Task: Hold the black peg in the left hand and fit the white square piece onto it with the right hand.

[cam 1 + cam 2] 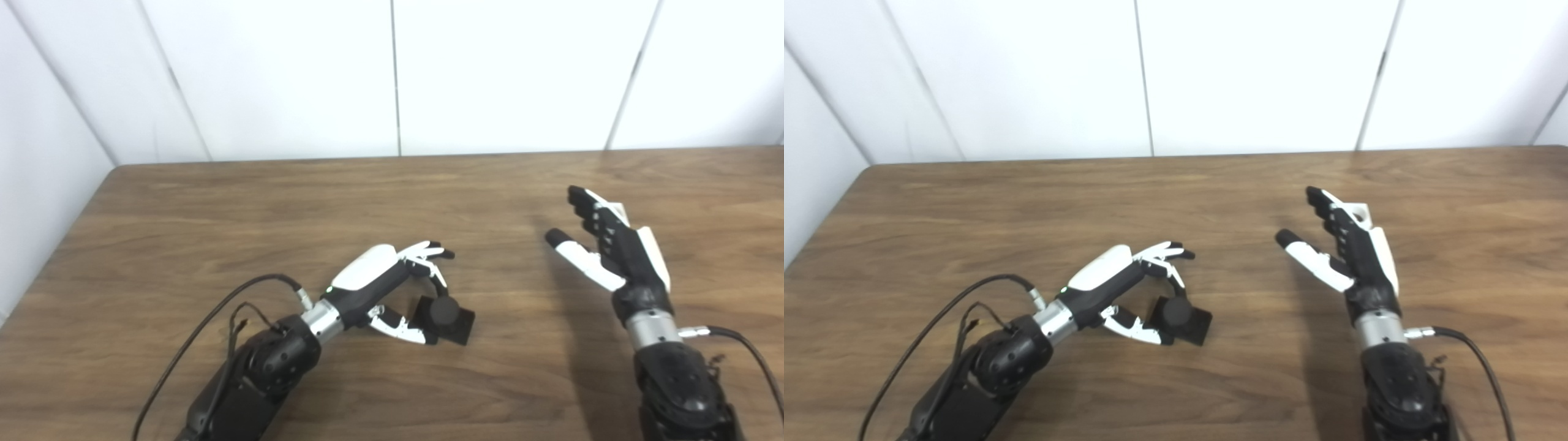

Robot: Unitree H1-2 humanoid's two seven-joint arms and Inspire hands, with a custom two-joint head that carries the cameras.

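A wooden table (pixel 184 202) fills most of the scene, its brown grain running left to right, and its far edge meets a white panelled wall (pixel 275 73). Two black robot arms come in over the near edge, each trailing a black cable. The left hand (pixel 392 288) reaches toward the middle of the table, low over the surface, its white-backed palm turned partly down. Its fingers (pixel 429 252) curl over the far side of the black peg (pixel 446 315) while the thumb lies along the near left side, so the hand is cupped around the peg and touching it; whether it grips the peg firmly or only rests against it cannot be told. The peg is a short round post standing on a flat, dark square base that lies on the table near the centre, just right of the left hand. The right hand (pixel 606 248) is well apart from it, on the right side of the table, held above the surface with palm facing left. Its fingers are stretched out and spread toward the far left, the thumb pointing left, and it grasps nothing. The right hand's shadow falls on the wood beside it.
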